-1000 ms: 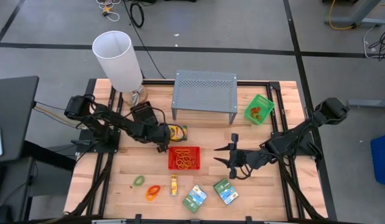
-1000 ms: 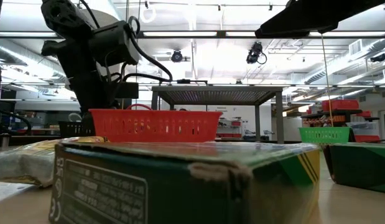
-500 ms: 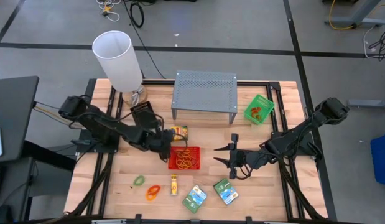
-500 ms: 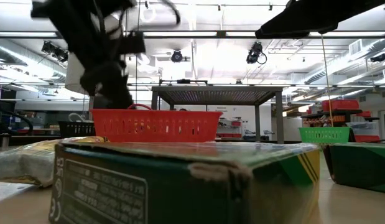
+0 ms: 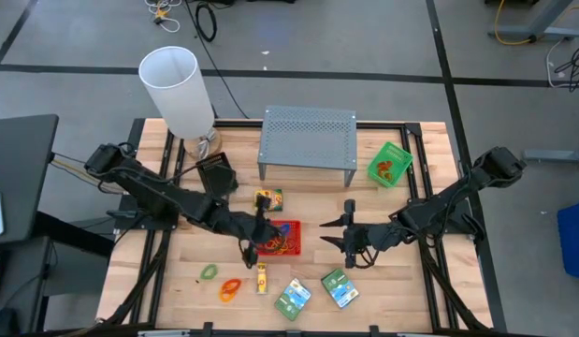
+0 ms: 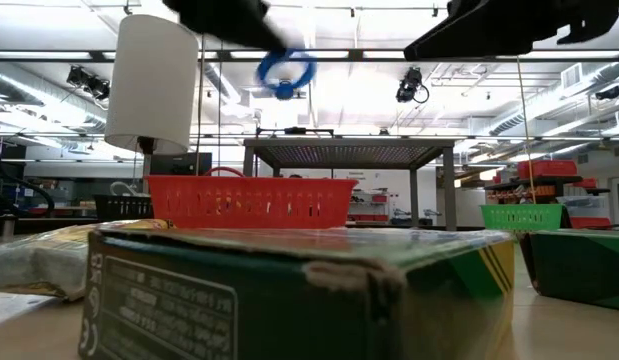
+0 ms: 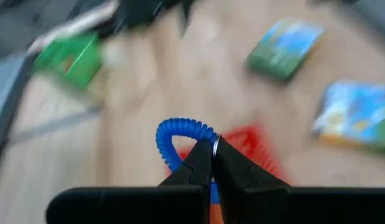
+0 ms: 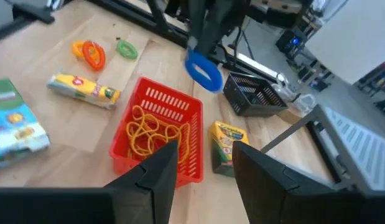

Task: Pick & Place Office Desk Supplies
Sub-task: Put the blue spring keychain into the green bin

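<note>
A blue coiled band [image 7: 180,134] was held pinched in the closed fingers of the left gripper [image 7: 212,163], hanging in the air just above the red tray [image 8: 158,134]. It appeared light, soft and springy, best gripped across the coil itself, and likely to swing or slip if jerked. The right gripper [image 8: 201,163] was held partly open and empty beside the red tray.

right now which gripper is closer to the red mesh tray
Left. The left gripper hangs at the red mesh tray, shut on a blue coil band. The right gripper waits beside it, farther off.
</note>
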